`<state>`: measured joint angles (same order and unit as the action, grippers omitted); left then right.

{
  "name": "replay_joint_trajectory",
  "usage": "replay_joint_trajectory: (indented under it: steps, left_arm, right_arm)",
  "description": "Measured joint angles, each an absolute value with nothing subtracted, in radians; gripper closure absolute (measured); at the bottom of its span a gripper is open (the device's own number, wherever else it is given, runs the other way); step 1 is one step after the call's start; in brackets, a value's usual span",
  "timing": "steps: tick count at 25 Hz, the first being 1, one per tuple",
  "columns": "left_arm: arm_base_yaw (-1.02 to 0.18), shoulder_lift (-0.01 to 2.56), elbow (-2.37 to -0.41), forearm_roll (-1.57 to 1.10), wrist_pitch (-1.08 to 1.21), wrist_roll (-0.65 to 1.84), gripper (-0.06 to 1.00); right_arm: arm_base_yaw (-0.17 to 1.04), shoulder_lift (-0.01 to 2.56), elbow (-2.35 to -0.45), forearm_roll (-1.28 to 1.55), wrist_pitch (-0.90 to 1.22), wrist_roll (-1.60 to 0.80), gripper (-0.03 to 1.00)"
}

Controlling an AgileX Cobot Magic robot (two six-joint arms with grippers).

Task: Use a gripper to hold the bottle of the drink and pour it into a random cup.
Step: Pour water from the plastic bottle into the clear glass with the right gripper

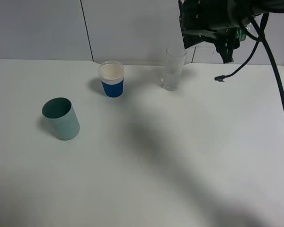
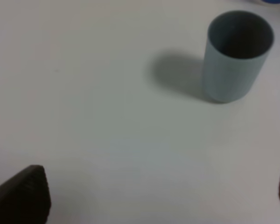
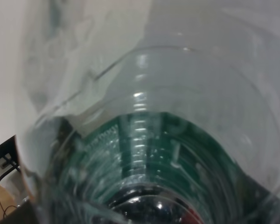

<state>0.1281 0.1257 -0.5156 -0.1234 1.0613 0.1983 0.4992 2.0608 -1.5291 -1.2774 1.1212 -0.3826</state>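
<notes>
Overhead, right pincer (image 1: pixel 232 35) clamps the bottle (image 3: pixel 144 149), green label too blurred to read; left pincer (image 2: pixel 154 191) gapes, empty.

Bottle: I see a clear plastic bottle (image 3: pixel 177 84) filling nearly my whole picture, very close to the lens and blurred.
Label: a dark green band (image 3: pixel 102 149) with faint white lettering wraps it; I cannot read it.
Wall: stacked ridges (image 3: pixel 139 140) catch small highlights.
Far end: a dark round patch (image 3: pixel 140 207); I cannot tell what it is.
Background: a pale surface (image 3: pixel 4 70) past the bottle's edge, and dark wires (image 3: pixel 2 163) in one corner.
</notes>
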Motion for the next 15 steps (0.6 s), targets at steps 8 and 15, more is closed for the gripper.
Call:
replay_joint_trajectory:
  steps: [8, 15]
  left_arm:
    - [0.128, 0.126, -0.516, -0.123, 1.061, 0.198, -0.05]
    - [0.128, 0.126, -0.516, -0.123, 1.061, 0.198, -0.05]
  right_arm:
    - [0.499, 2.061, -1.529, -1.245, 1.117, -0.322, 0.42]
    - [0.499, 2.061, -1.529, -1.161, 1.073, -0.129, 0.42]
